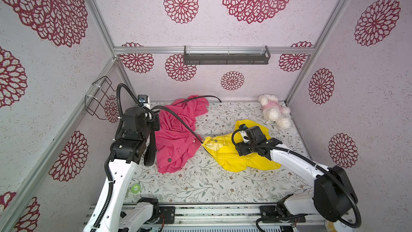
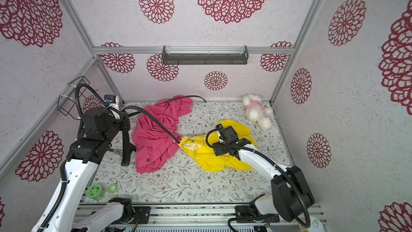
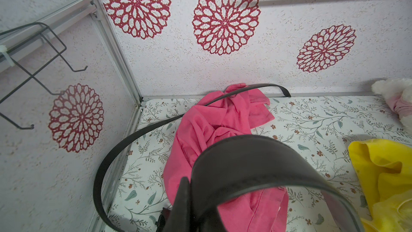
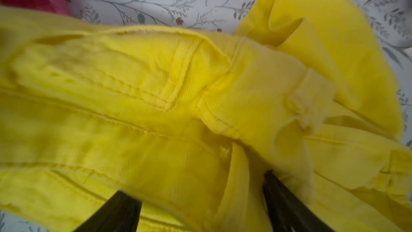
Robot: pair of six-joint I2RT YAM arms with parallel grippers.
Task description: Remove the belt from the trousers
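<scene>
**Here, the belt (image 3: 245,159) runs into the yellow trousers (image 1: 234,161)**

The left pincer (image 3: 188,204) is clenched on the belt, which crosses a pink garment (image 1: 176,148) on the desk (image 1: 200,186). The right pincer (image 4: 200,204) stands released, jaws spread over the trousers' fabric.

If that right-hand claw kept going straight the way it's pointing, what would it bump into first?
The yellow trousers. The right gripper points down at them with its jaws apart, and the bunched cloth fills the wrist view just ahead. Whether the cloth is touching the fingers is hard to tell.
</scene>
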